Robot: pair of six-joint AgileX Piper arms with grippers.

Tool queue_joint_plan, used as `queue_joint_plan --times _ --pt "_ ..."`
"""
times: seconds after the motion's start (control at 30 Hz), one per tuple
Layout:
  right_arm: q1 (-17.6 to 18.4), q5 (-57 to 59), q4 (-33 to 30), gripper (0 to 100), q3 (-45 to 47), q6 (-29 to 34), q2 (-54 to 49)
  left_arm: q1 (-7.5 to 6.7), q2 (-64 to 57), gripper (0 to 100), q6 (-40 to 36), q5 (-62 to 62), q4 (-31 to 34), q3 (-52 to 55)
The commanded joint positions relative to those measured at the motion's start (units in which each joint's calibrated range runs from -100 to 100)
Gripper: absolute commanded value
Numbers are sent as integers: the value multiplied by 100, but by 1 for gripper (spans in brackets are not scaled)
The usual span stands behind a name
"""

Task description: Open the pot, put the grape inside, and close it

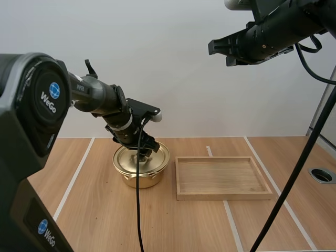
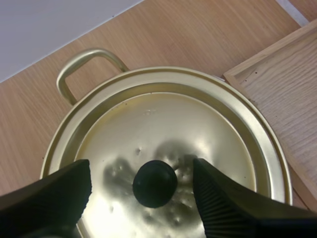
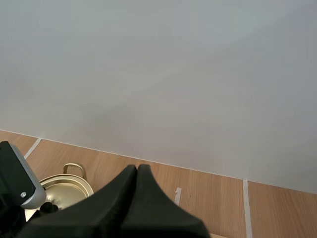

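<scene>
**Mia:** What is the left gripper (image 2: 141, 173) doing?

**Ben:** It is hanging low over the pot (image 1: 140, 167). Its two black fingers (image 2: 59, 191) are standing wide apart, one on each side of the round black knob (image 2: 154, 183). A little gap is showing on both sides, so nothing is being pinched.

**Mia:** And the right gripper (image 3: 137, 171)?

**Ben:** It is floating high up, at one o'clock from the pot. Its fingers are pressing together like one dark wedge, holding nothing.

**Mia:** What is the pot looking like?

**Ben:** Round, gold and shiny. The lid (image 2: 163, 129) is sitting flat on it, with small dents shining. A thin loop handle (image 2: 84, 62) is sticking out. The pot is sitting on the wooden table (image 1: 105, 220), at nine o'clock from the flat wooden tray (image 1: 220, 178), just beside it.

**Mia:** Is anything hiding?

**Ben:** The lid is covering the inside of the pot. From high up, the arm is blocking the knob.
</scene>
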Motion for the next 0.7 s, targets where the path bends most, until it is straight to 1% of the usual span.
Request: queue_joint_plan --times 0.0,0.17,0.47,0.67 --pt "-20 35 34 0 -24 10 -81 -17 2 97 6 -85 -5 -52" --pt "-20 35 34 0 -24 10 -81 -17 2 97 6 52 -5 -203" --pt "-20 107 18 0 -24 10 -81 -17 -409 97 -154 1102 -6 -1084" --pt "-20 104 9 0 -24 10 -81 -17 -940 97 -429 1444 351 -1543"
